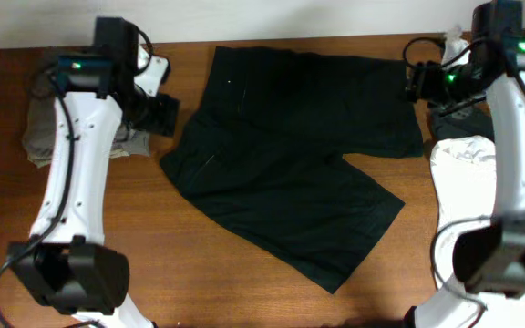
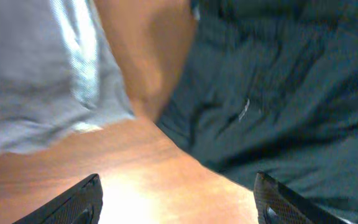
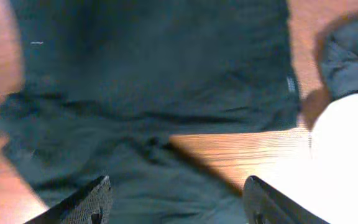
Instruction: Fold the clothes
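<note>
The black shorts (image 1: 290,155) lie spread flat across the middle of the wooden table, one leg reaching toward the front right. My left gripper (image 1: 164,116) is open and empty, just left of the shorts' left edge; in the left wrist view its fingers (image 2: 176,199) hang over bare wood with the shorts (image 2: 278,93) to the right. My right gripper (image 1: 415,80) is open and empty at the shorts' far right corner; in the right wrist view its fingers (image 3: 176,202) hover above the shorts (image 3: 154,81).
A grey-khaki folded garment (image 1: 39,137) lies at the left under my left arm, also in the left wrist view (image 2: 36,81). A white garment (image 1: 468,173) and a dark garment (image 1: 458,118) lie at the right edge; both show in the right wrist view (image 3: 347,149), (image 3: 353,56).
</note>
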`<state>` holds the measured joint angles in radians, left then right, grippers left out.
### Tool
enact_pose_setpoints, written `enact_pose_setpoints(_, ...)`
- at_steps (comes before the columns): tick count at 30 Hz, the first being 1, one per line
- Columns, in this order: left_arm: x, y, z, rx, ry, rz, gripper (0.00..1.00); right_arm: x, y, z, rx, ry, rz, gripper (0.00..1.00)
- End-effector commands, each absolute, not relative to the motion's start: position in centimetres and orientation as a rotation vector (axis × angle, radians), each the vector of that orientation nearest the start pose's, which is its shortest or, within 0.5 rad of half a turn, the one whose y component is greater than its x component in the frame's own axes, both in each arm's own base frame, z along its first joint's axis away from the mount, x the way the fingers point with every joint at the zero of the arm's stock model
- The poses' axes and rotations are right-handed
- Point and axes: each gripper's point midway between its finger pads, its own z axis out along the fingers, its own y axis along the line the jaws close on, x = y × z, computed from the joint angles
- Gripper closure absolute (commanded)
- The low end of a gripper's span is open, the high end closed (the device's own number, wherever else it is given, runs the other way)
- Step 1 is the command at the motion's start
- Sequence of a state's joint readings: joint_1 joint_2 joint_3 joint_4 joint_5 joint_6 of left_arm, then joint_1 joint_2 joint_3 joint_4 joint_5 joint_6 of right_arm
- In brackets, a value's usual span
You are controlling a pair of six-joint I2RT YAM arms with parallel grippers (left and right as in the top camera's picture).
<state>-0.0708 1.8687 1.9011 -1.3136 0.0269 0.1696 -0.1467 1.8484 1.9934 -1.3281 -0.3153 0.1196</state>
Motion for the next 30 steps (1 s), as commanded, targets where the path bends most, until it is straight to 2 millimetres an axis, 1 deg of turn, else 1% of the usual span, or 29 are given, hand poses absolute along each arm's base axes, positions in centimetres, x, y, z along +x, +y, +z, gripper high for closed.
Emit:
enact_pose_setpoints(1, 39.8, -2.3, 12.8, 0.216, 2.991, 0.018, 0.22, 39.9, 2.3, 27.5, 0.157, 2.663, 0.474, 0.27)
enact_pose_setpoints(2, 39.7, -1.0, 10.6, 0.128, 3.010, 0.087, 0.19, 39.0, 3.3, 28.2, 0.126, 2.666, 0.481, 0.27)
enact_pose_setpoints(4, 39.4, 0.4, 7.0, 0.035, 3.039, 0.067, 0.17, 37.9, 4.5, 28.3, 0.092, 2.692, 0.494, 0.27)
enact_pose_setpoints(6, 39.6, 1.2, 4.0, -0.032, 3.048, -0.012, 0.17, 37.3, 5.4, 28.0, 0.067, 2.720, 0.503, 0.27)
enact_pose_setpoints(8, 40.7, 1.5, 1.7, -0.081, 3.022, -0.125, 0.17, 37.1, 6.4, 27.9, 0.031, 2.731, 0.509, 0.27)
enact_pose_setpoints(10, 41.7, 1.5, 0.3, -0.100, 2.998, -0.193, 0.17, 37.0, 7.0, 27.8, 0.003, 2.737, 0.492, 0.27)
enact_pose_setpoints(13, 42.0, 1.4, -0.8, -0.102, 2.998, -0.207, 0.19, 36.9, 7.1, 27.7, -0.007, 2.745, 0.461, 0.27)
enact_pose_setpoints(14, 42.1, 1.1, -1.0, -0.100, 2.997, -0.231, 0.29, 36.7, 7.1, 27.6, -0.001, 2.751, 0.462, 0.27)
enact_pose_setpoints(15, 42.0, 0.8, -1.3, -0.099, 3.000, -0.263, 0.42, 36.6, 7.1, 27.5, 0.001, 2.758, 0.463, 0.27)
enact_pose_setpoints(17, 41.7, 0.3, -1.6, -0.101, 3.012, -0.304, 0.59, 36.4, 7.0, 27.2, 0.005, 2.772, 0.457, 0.27)
enact_pose_setpoints(18, 41.3, 0.3, -1.6, -0.104, 3.031, -0.307, 0.69, 36.3, 6.6, 26.5, 0.025, 2.793, 0.427, 0.26)
enact_pose_setpoints(19, 40.8, 0.3, -1.6, -0.109, 3.050, -0.311, 0.78, 36.3, 5.9, 25.8, 0.076, 2.815, 0.378, 0.23)
enact_pose_setpoints(20, 40.2, 0.3, -1.7, -0.116, 3.073, -0.314, 0.84, 36.3, 5.3, 25.0, 0.118, 2.832, 0.338, 0.20)
enact_pose_setpoints(22, 39.2, 0.6, -1.7, -0.141, 3.114, -0.322, 0.93, 36.3, 4.4, 23.1, 0.183, 2.865, 0.281, 0.17)
enact_pose_setpoints(24, 38.0, 1.2, -1.6, -0.179, 3.155, -0.331, 0.96, 36.3, 3.6, 20.1, 0.277, 2.900, 0.282, 0.15)
enact_pose_setpoints(25, 37.3, 1.7, -1.6, -0.206, 3.179, -0.337, 0.97, 36.2, 2.9, 18.1, 0.360, 2.917, 0.281, 0.15)
enact_pose_setpoints(26, 36.9, 2.0, -1.6, -0.216, 3.194, -0.341, 1.00, 36.0, 2.3, 16.8, 0.424, 2.925, 0.281, 0.16)
enact_pose_setpoints(27, 36.2, 2.3, -1.5, -0.239, 3.218, -0.344, 1.00, 35.6, 1.5, 14.8, 0.513, 2.942, 0.279, 0.20)
enact_pose_setpoints(28, 35.7, 2.6, -1.4, -0.261, 3.236, -0.351, 1.00, 35.1, 1.0, 13.4, 0.573, 2.957, 0.278, 0.24)
enact_pose_setpoints(29, 35.0, 3.0, -1.3, -0.292, 3.257, -0.360, 0.99, 34.2, 0.6, 11.6, 0.639, 2.982, 0.283, 0.28)
enact_pose_setpoints(30, 34.5, 3.3, -1.2, -0.315, 3.272, -0.366, 0.99, 33.4, 0.5, 9.8, 0.671, 3.011, 0.310, 0.28)
